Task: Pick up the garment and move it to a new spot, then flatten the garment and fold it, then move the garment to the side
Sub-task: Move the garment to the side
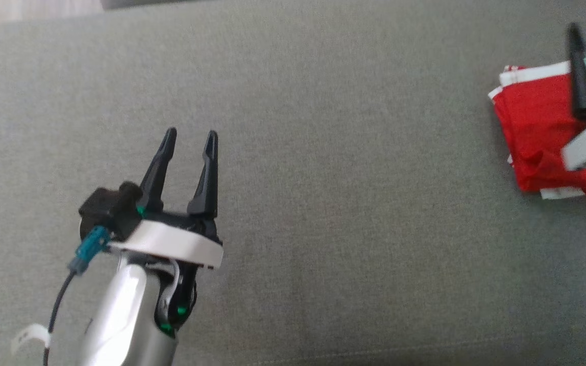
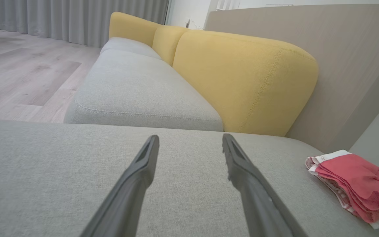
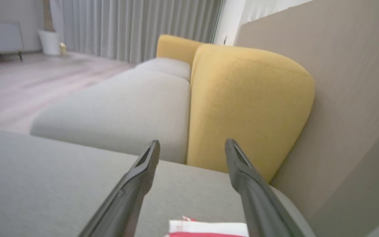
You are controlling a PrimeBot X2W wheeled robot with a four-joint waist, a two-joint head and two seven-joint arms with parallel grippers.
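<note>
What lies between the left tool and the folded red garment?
Bare grey sofa cushion runs from the left tool to the garment, seen in the head view.

Seat cushion (image 1: 323, 203) — grey woven cloth, matt, fine grain. Garment (image 1: 537, 122): thin red cloth, white trim. Backrest (image 2: 242, 82) — yellow coarse weave. Floor (image 2: 18, 75): pale wood, smooth. Left forearm (image 1: 120, 315): glossy silver.

Soft, even daylight fills the scene and shadows are faint. Motion blur smears the right wrist view, the head view is slightly soft, the left wrist view is sharp
</note>
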